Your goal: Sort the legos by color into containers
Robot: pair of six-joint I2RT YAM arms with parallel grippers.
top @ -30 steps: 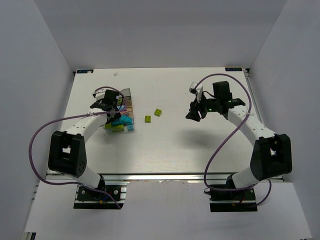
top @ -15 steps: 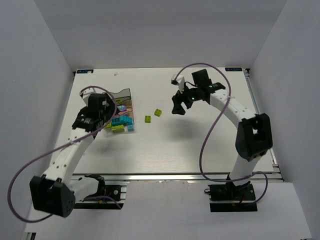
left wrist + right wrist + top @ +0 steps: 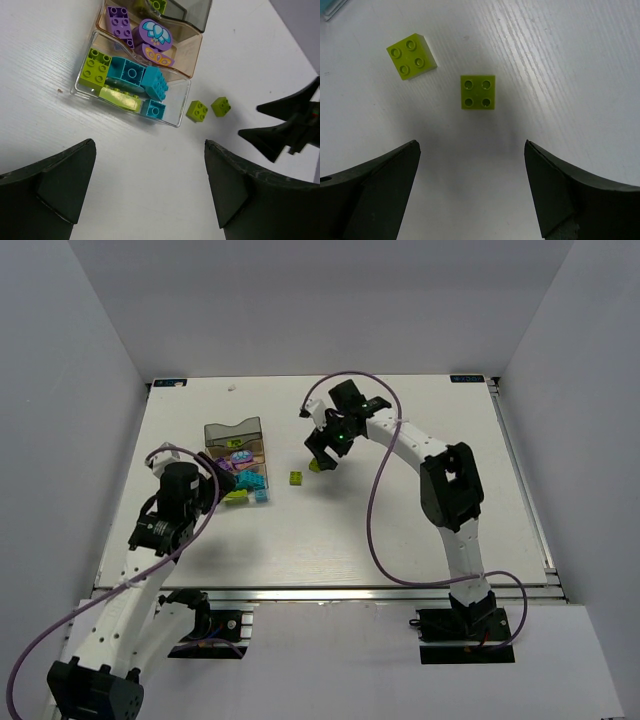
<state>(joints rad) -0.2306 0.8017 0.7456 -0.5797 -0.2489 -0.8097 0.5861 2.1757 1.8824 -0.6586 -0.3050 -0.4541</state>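
The containers are a row of three joined trays: smoky grey (image 3: 232, 430), amber (image 3: 107, 32) and clear (image 3: 172, 117). The clear tray holds teal (image 3: 131, 74) and lime (image 3: 97, 69) legos, the amber one purple legos (image 3: 120, 20), the grey one a lime piece (image 3: 159, 5). Two lime legos lie loose on the table right of the trays (image 3: 297, 478) (image 3: 318, 466). They also show in the right wrist view (image 3: 412, 56) (image 3: 478, 92). My right gripper (image 3: 470, 145) is open and empty, hovering just over the farther brick. My left gripper (image 3: 149, 145) is open and empty, raised on the near side of the clear tray.
The white table (image 3: 400, 520) is walled by grey panels on three sides. The right gripper's dark fingers (image 3: 280, 132) show in the left wrist view, just right of the loose bricks. A purple cable (image 3: 375, 500) loops from the right arm.
The right arm has swung left across the table to above the two loose lime bricks. The left arm has risen beside the trays.
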